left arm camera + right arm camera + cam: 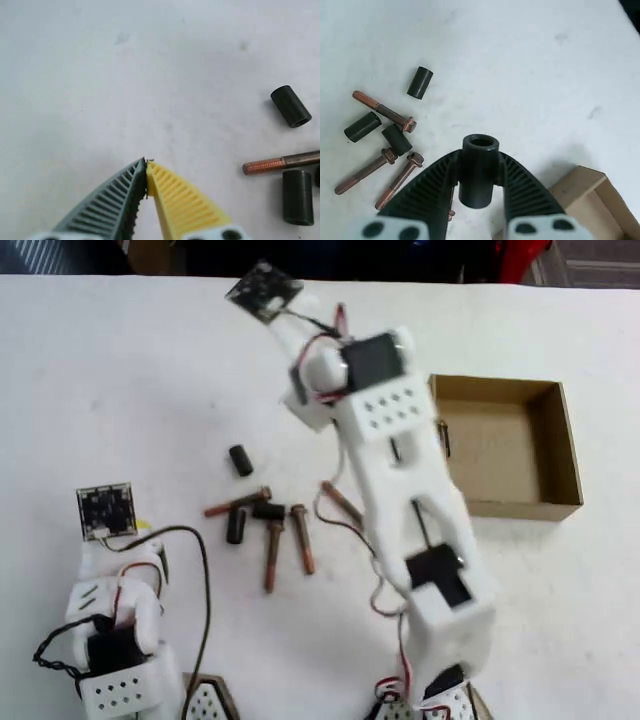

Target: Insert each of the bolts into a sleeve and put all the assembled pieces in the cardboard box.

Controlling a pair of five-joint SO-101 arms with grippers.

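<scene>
Sleeve (pixel 480 172) gripped by its sides, bore open, in the right gripper (pixel 479 156) over mid-table (pixel 120 370); loose bolts (pixel 271 560) lie flat between it and the closed, empty left gripper (pixel 146 167) by the near-left corner.

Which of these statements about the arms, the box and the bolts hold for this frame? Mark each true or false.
1. The right gripper holds a black sleeve. True.
2. The cardboard box already holds assembled pieces. False: the part of its floor in view is bare.
3. The left gripper is wide open. False: it is shut, with nothing in it.
4. Loose bolts lie on the table. True.
</scene>
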